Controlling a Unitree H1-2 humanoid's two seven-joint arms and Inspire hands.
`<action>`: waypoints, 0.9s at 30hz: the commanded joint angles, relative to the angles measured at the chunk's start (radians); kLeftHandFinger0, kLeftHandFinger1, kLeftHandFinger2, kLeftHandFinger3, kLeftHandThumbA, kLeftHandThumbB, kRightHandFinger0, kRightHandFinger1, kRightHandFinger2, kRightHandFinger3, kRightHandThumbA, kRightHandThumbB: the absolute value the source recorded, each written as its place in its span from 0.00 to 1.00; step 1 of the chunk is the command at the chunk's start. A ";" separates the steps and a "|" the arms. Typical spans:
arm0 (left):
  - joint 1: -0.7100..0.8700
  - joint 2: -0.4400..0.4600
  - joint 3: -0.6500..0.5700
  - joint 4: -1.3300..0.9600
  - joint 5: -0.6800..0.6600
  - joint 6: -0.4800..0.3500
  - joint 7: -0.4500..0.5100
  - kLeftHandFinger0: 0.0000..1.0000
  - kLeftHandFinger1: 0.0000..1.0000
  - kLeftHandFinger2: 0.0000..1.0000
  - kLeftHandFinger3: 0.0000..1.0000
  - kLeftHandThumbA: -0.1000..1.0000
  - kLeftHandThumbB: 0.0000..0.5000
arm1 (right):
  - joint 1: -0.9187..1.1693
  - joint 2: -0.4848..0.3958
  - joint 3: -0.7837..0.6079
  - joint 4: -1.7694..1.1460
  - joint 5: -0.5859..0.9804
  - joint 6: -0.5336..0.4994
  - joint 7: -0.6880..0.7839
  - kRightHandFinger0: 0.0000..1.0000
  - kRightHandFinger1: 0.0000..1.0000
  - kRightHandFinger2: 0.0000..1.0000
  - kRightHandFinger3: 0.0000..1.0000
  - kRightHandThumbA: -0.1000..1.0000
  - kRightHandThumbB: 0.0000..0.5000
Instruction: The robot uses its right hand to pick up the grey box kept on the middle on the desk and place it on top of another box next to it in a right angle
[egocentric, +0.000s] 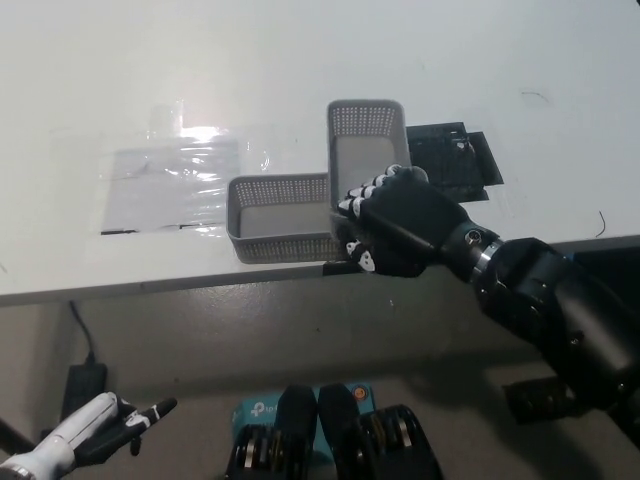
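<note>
Right robot hand (390, 232), black, is clenched round the near end of the grey box (368, 150), fingers (362, 192) hooked over its rim. That box runs away from me and its near end seems to overlap the right end of the second grey box (280, 215), which lies crosswise near the front edge of the surface (300, 60). So the two make roughly a right angle, but I can't tell if the held box is already resting on the lower one or just above it.

Risks, my judgement:
- held only by one end, so the far end could droop or swing and spoil the angle
- lower box sits close to the surface edge; pushing down or dragging on release might shove it toward me and off
- my fingers inside the rim could snag the mesh when I let go and pull the box askew

Around: black flat object (455, 160) just beside the held box on the right, close enough to catch on; clear plastic sheet (170, 175) to the left, apart from the boxes. Left robot hand (100, 425), white, rests low at lower left, below the surface, fingers apart, holding nothing.
</note>
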 joint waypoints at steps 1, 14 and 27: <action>-0.006 0.020 0.005 -0.016 0.002 -0.016 -0.006 0.00 0.00 0.01 0.16 0.93 0.50 | -0.025 -0.019 -0.008 -0.066 -0.053 0.046 0.049 0.69 1.00 1.00 1.00 0.58 0.38; 0.015 0.007 0.003 -0.020 0.004 -0.001 -0.001 0.05 0.00 0.02 0.16 0.93 0.44 | -0.049 -0.028 -0.055 -0.299 -0.078 0.154 0.279 1.00 1.00 1.00 1.00 1.00 1.00; 0.031 0.008 0.014 -0.022 0.003 -0.007 0.006 0.06 0.00 0.03 0.18 0.94 0.44 | -0.023 -0.048 -0.179 -0.627 0.088 0.279 0.548 1.00 1.00 1.00 1.00 1.00 1.00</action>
